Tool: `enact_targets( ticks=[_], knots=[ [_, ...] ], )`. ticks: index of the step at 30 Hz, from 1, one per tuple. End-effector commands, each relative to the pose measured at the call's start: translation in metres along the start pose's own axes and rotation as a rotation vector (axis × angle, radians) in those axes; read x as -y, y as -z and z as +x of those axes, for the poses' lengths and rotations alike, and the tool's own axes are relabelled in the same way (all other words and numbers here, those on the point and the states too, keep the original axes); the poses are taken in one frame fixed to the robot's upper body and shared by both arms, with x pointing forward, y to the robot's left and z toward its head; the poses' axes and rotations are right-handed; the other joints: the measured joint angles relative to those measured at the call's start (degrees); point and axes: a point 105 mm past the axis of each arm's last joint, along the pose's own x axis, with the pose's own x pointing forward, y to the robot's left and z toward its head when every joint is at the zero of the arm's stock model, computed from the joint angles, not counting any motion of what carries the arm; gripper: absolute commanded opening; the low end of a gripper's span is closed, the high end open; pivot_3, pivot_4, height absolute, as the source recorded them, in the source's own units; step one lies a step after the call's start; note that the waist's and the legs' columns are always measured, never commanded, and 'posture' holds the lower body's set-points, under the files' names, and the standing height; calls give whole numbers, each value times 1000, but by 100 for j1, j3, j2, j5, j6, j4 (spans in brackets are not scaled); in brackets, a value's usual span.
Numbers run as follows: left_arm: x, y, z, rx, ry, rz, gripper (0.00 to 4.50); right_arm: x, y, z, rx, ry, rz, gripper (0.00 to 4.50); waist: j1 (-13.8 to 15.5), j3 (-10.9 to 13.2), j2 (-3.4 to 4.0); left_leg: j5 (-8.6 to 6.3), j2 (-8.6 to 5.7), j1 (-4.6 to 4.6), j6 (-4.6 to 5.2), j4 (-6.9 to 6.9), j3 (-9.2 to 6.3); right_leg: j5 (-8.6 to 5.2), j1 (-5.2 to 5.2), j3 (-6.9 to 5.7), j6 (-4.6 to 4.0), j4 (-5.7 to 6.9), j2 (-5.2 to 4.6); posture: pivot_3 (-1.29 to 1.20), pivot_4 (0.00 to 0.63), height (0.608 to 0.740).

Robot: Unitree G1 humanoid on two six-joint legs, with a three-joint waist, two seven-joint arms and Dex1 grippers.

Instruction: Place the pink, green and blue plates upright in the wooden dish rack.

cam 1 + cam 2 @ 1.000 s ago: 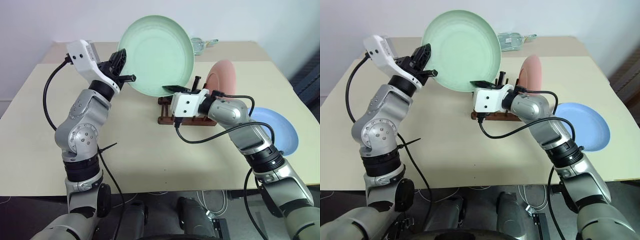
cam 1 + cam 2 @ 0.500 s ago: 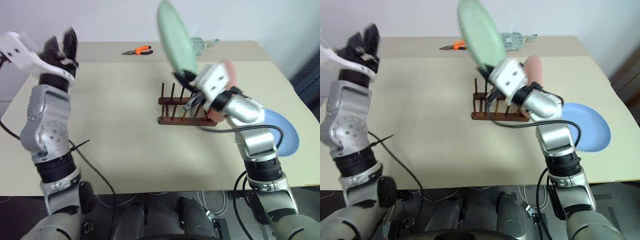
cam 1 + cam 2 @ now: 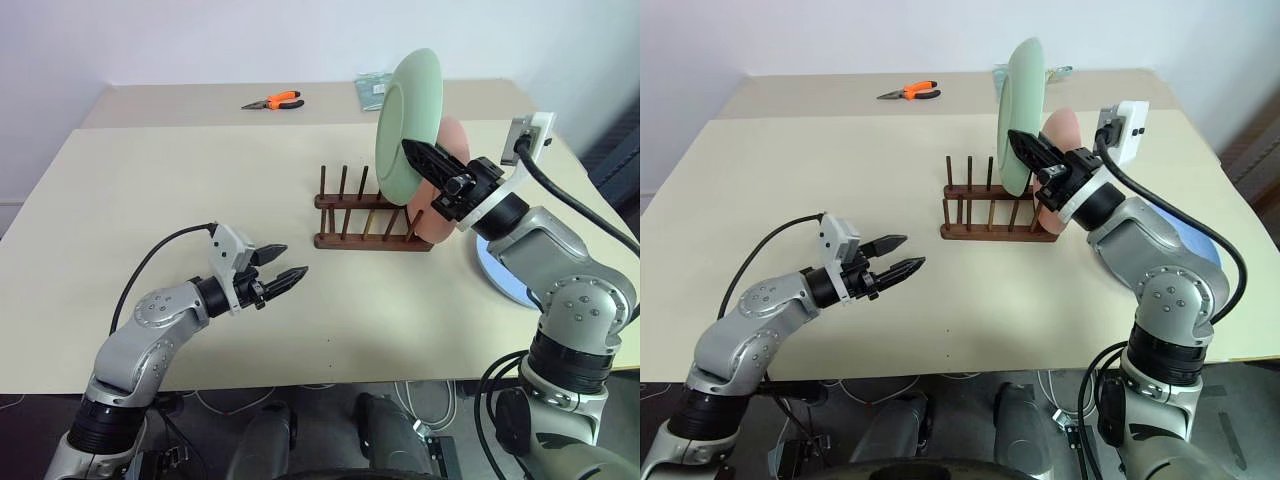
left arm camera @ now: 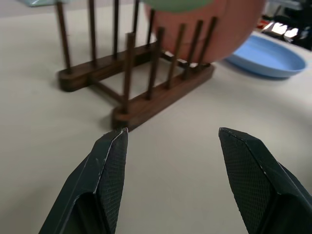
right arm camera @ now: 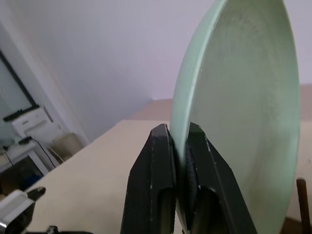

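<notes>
— Beige table [image 3: 150,170] under a pale wall; what is lying on it?

— Starting with the biggest: the right arm is raised over the table's right side, elbow bent, forearm angled up and inward toward the rack [image 3: 368,212]. Its right gripper [image 3: 420,156] has both black fingers pressed together on the right-hand rim of the green plate [image 3: 408,122], which stands on edge in the air above the rack's right end, clear of the pegs.

— And the left arm?

— It lies low near the front left, forearm about level and reaching forward and to the right. The left gripper [image 3: 280,268] is spread with nothing between its fingers, just above the bare tabletop, well short of the rack it points at.

— Where are the other plates?

— The blue plate [image 4: 265,53] lies flat on the table to the right of the rack, partly hidden behind the right arm. The pink plate [image 3: 450,200] stands upright at the rack's right end, behind the green one and the right gripper.

— Anything smaller?

— Orange-handled pliers [image 3: 274,101] sit near the far edge, and a small packet [image 3: 372,90] lies at the back beside the green plate's rim.
</notes>
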Motion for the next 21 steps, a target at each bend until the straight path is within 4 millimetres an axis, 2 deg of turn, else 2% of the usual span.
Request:
enact_targets(
  ticks=[1, 7, 11, 13, 14, 15, 18, 21],
  knots=[
    [6, -11, 2, 31, 21, 28, 3016, -6, -6, -1, 24, -25, 18, 0, 3, 0, 0, 0, 0, 0, 0, 0, 1, 0, 0, 0, 0, 0, 0, 0, 150, 740],
    [8, -7, 2, 12, 20, 44, 3016, 0, 6, 7, -37, -4, 53, 0, 3, -1, -1, 0, -1, 1, 0, 1, 3, 0, 1, 0, 1, 0, 0, 0, 150, 740],
    [11, -8, 3, 12, 25, 47, 3093, 3, 7, 10, -53, 10, 26, 1508, 3, 0, 0, 0, -1, 0, 0, 1, 3, 0, 0, 0, 2, 0, 0, 0, 150, 740],
    [14, -10, 5, 13, 33, 45, 3093, 4, -8, 12, -7, 29, -107, 2423, 3, 0, 0, 0, -1, 0, 0, 1, 3, 0, 0, 0, 2, 0, 0, 0, 150, 740],
    [15, -11, 6, 15, 35, 44, 3093, 3, -16, 12, 16, 33, -161, 2423, 3, 1, 1, 0, -1, 0, 0, 1, 3, 0, 0, -1, 2, 0, 0, 0, 150, 740],
    [17, -12, 7, 17, 44, 42, 3093, 2, -33, 9, 72, 25, -219, 2423, 8, 1, 2, 1, -2, -1, 0, 1, 4, 0, 0, 0, 2, -1, 0, 0, 150, 740],
    [22, -11, 14, 12, 74, 39, 3093, 3, -84, -16, 221, -12, -295, 2423, 42, 2, 1, 1, -3, -3, 0, 4, 4, -1, 3, -2, 6, -3, -1, 0, 150, 740],
    [24, -12, 19, 12, 95, 37, 3093, 16, -106, -36, 265, 43, -329, 2423, 81, -1, -4, 0, -4, -1, 1, 3, 3, -4, 15, -3, 14, -11, -2, 0, 150, 740]
  ],
)
